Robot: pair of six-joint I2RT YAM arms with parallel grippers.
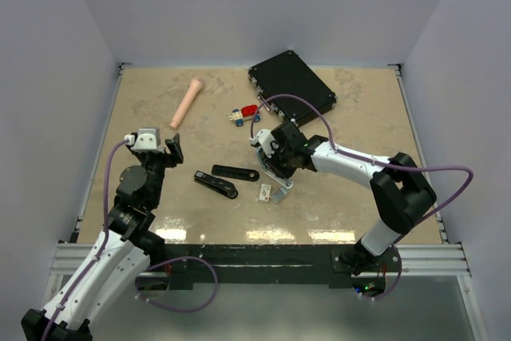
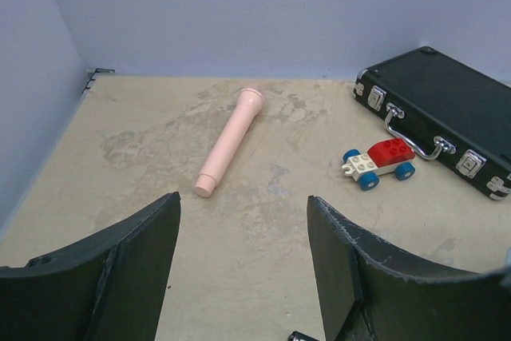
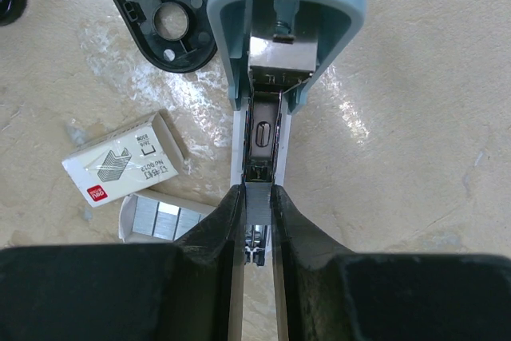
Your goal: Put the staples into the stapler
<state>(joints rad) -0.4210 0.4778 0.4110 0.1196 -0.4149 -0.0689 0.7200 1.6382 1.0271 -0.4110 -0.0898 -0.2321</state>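
- Top view: right gripper point(image 1: 276, 167) is low over the worktop point(image 1: 359, 125), just right of centre. Left gripper point(image 1: 171, 149) hangs well apart at its 9 o'clock. Two black oblong parts point(image 1: 223, 178) lie between the arms. A small white box point(image 1: 264, 192) sits at 7 o'clock of the right gripper.
- Left wrist view: left gripper point(image 2: 243, 201) is spread wide with nothing between the fingers. Pink cylinder point(image 2: 230, 143) at 12 o'clock, toy car point(image 2: 380, 163) and black case point(image 2: 447, 109) toward 2 o'clock.
- Right wrist view: right gripper point(image 3: 257, 193) is pinching a narrow grey strip, which I take to be the staples point(image 3: 257, 209). It is lined up over the near end of the open channel point(image 3: 262, 129) of the stapler point(image 3: 286, 5), whose blue cover is raised at 12 o'clock. The box and its tray point(image 3: 160, 221) sit at 9 o'clock.
- Risks:
  - A slightly skewed strip would catch the channel wall and jam or snap.
  - Nothing braces the stapler, so a downward push could slide it.
  - Letting go too high could tip the strip out sideways.
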